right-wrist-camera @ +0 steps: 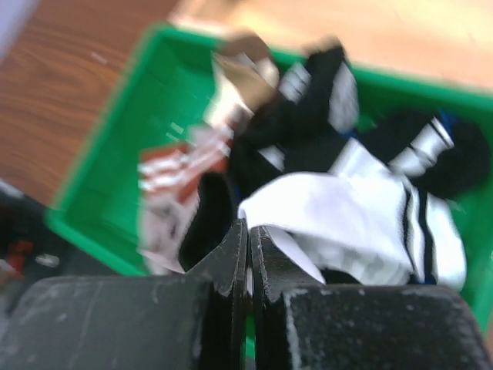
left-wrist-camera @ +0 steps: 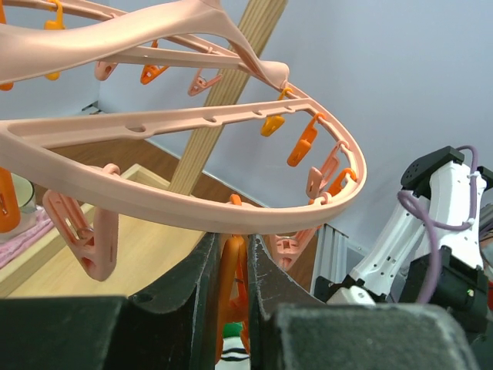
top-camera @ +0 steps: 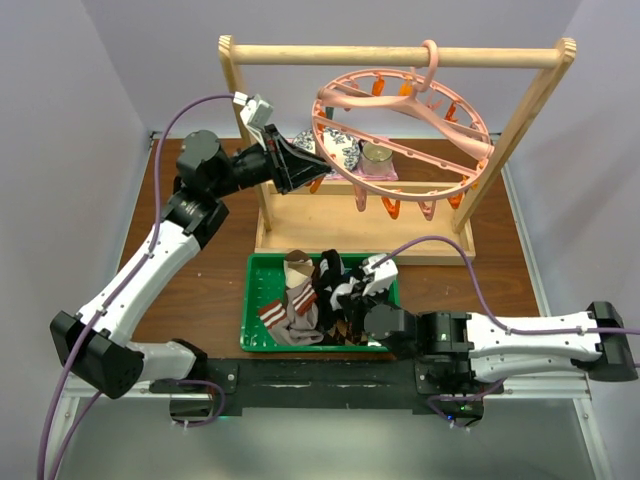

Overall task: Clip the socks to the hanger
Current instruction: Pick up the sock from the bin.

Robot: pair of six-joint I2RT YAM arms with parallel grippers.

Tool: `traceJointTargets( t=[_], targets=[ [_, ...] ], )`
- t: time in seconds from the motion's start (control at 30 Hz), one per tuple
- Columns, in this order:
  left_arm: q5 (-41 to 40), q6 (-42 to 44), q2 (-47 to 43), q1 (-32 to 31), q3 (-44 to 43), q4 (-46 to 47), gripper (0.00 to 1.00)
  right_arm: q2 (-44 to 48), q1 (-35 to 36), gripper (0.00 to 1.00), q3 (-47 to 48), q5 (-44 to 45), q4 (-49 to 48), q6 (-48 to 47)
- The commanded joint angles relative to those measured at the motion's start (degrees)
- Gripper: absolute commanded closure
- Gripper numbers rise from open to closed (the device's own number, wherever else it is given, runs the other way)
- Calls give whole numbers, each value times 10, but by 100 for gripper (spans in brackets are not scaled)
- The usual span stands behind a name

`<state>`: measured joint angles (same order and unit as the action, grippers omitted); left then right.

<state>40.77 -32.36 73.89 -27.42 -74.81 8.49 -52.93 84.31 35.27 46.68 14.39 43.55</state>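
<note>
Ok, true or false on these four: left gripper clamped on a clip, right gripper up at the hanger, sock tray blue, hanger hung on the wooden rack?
The left gripper is shut on an orange clip under the hanger rim: true.
The right gripper is up at the hanger: false, it is shut low over the socks in the tray.
The tray is blue: false, it is green.
The hanger hangs from the wooden rack top bar: true.

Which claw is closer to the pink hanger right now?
Left. The left claw pinches an orange clip under the hanger rim; the right claw is over the green tray.
</note>
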Motion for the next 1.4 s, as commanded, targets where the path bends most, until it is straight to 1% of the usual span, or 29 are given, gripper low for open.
traceJointTargets(
  t=[0.0,0.17,0.3,0.43,0.53,0.6,0.63,0.7,0.73,0.77,0.8,0.87,0.9,0.93,1.0,1.03,1.07,1.1,1.13,1.23,1.37],
  targets=[
    [-1,-5,-21,2,-12,21,100,-21,-1,100,70,-15,-86,-87],
    [-1,-8,-27,2,-12,21,100,-66,-31,100,90,-58,-113,-92],
    [-1,-8,-29,2,-10,21,100,-86,-76,100,83,-98,-124,-79],
    [-1,-10,-30,2,-6,23,100,-107,-94,100,78,-125,-171,-100],
    [-3,-10,-30,2,-6,25,100,-160,-100,100,130,-169,-201,-124],
    [-3,-10,-30,2,-10,23,100,-203,-100,100,150,-199,-199,-126],
    [-3,-10,-30,2,-11,21,100,-211,-101,87,157,-201,-193,-118],
    [-3,-8,-30,2,-14,20,100,-209,-100,71,146,-200,-194,-85],
    [-2,-8,-30,2,-15,19,100,-202,-100,60,125,-192,-195,-73],
    [-2,-8,-30,2,-15,18,100,-192,-101,42,112,-186,-194,-60],
    [-1,-8,-30,1,-14,18,100,-170,-100,38,101,-179,-190,-34],
    [0,-9,-28,2,-12,20,100,-138,-101,34,69,-149,-162,-4],
    [1,-10,-28,2,-12,20,100,-121,-101,33,60,-142,-150,27],
    [0,-9,-27,2,-12,20,100,-77,-101,32,38,-131,-129,41],
    [2,-6,-26,3,-13,19,100,-26,-101,32,11,-123,-116,84],
    [1,-6,-27,2,-14,18,100,18,-100,32,-18,-119,-99,100],
    [3,-6,-27,2,-14,18,100,43,-101,32,-33,-112,-95,114],
    [2,-6,-25,2,-14,18,100,62,-100,32,-48,-108,-89,147],
    [2,-7,-26,2,-15,19,100,94,-100,32,-78,-106,-92,159],
    [2,-9,-25,2,-16,20,100,114,-100,32,-115,-113,-107,199],
    [3,-7,-23,2,-20,18,100,92,-100,32,-128,-141,-128,233]
  ],
)
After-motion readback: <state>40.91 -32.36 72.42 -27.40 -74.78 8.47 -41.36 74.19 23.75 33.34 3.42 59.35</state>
